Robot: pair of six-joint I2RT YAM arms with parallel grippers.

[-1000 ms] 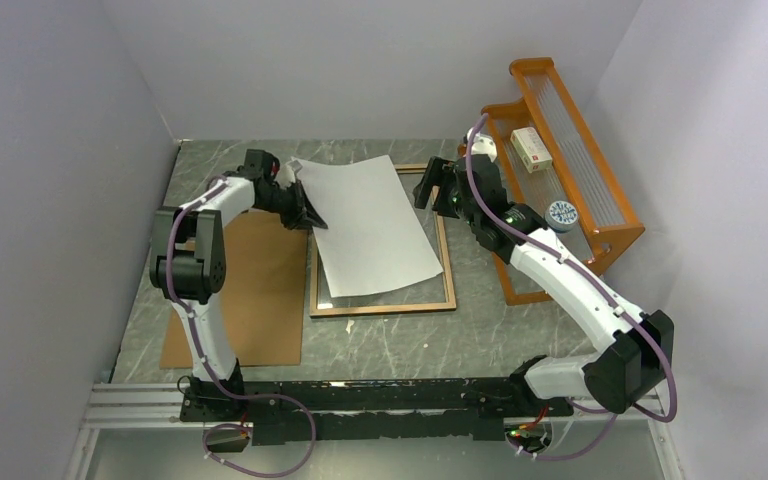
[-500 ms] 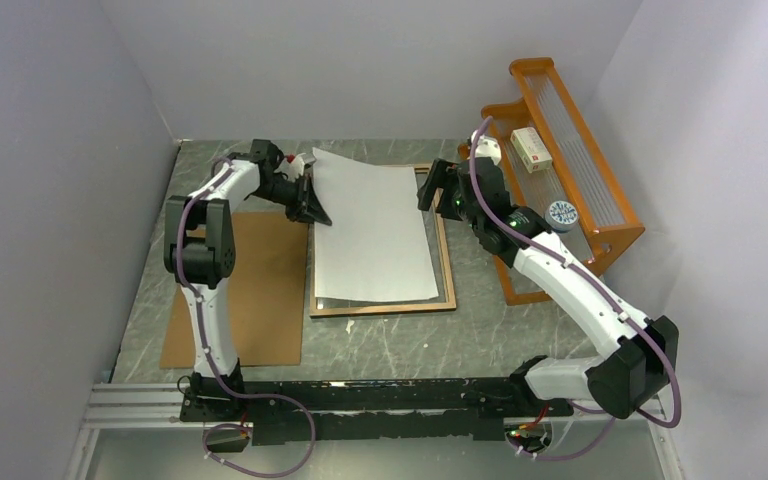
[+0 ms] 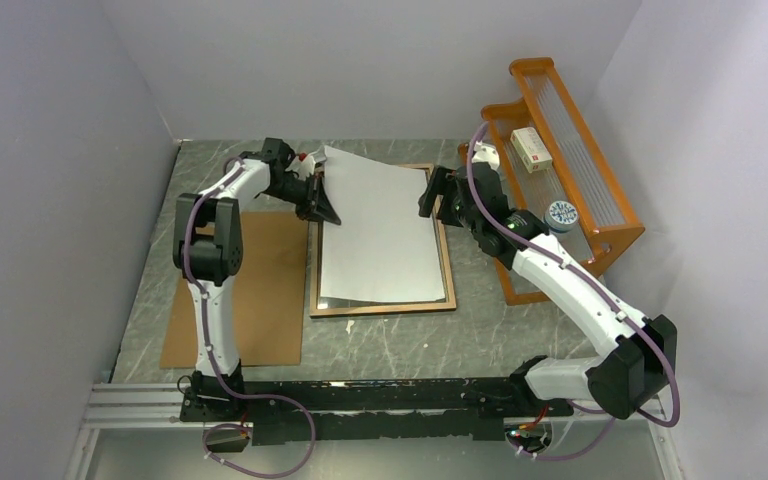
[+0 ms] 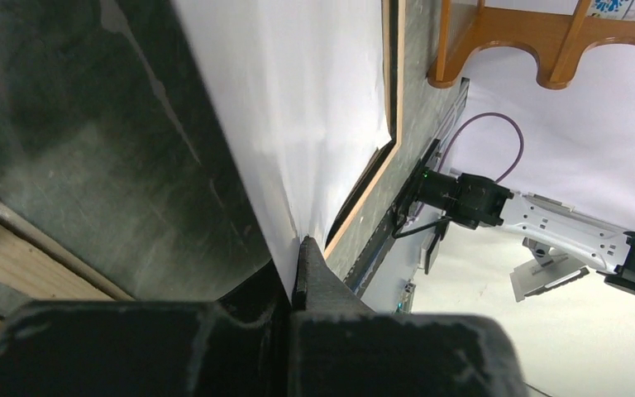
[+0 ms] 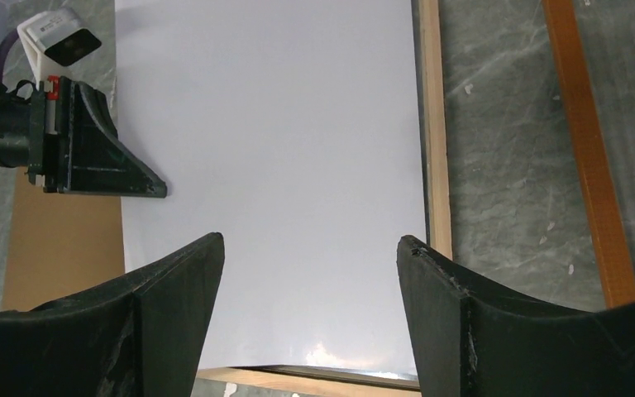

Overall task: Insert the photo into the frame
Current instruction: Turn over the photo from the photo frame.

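Over the last second I've swung the photo (image 3: 378, 235), white back up, from skewed to nearly square over the frame (image 3: 385, 310). My left jaws pinch its raised edge at 10 o'clock, and my right jaws hang wide open and empty at 2 o'clock. I judge lowering it in comes next.

The large rectangular paper print (image 3: 380, 235) is lying white back up across the thin light-brown wooden picture frame (image 3: 447, 262), its far left edge tilting upward. The frame is lying flat, wooden back facing up.
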